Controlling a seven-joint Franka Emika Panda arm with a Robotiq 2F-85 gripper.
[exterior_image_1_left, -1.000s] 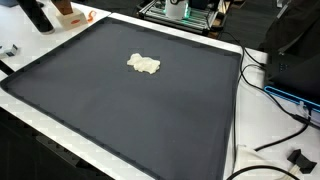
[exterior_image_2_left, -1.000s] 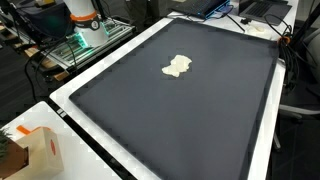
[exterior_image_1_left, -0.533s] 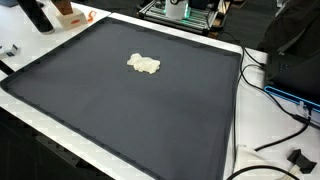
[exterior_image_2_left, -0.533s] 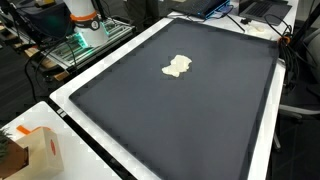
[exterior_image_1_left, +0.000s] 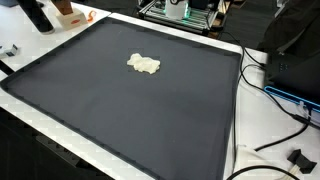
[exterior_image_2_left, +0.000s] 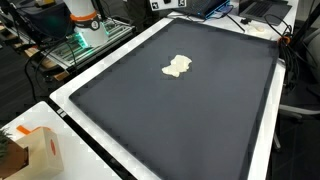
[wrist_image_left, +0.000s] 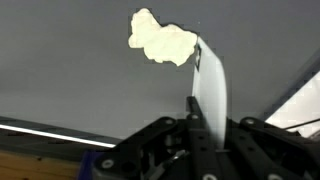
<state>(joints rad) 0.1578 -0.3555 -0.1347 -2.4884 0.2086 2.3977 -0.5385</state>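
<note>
A crumpled cream-coloured lump lies on the dark mat, apart from everything else. In the wrist view the same lump sits near the top centre. My gripper comes up from the bottom of that view. Its fingers hold a thin, flat whitish blade-like tool, and the tool's tip ends just right of the lump, above the mat. Neither exterior view shows the gripper or the arm's forward links; only the robot base appears at the mat's edge.
The mat covers a white table. A cardboard box stands at one corner. Cables and dark equipment run along one side. An electronics rack stands behind the far edge.
</note>
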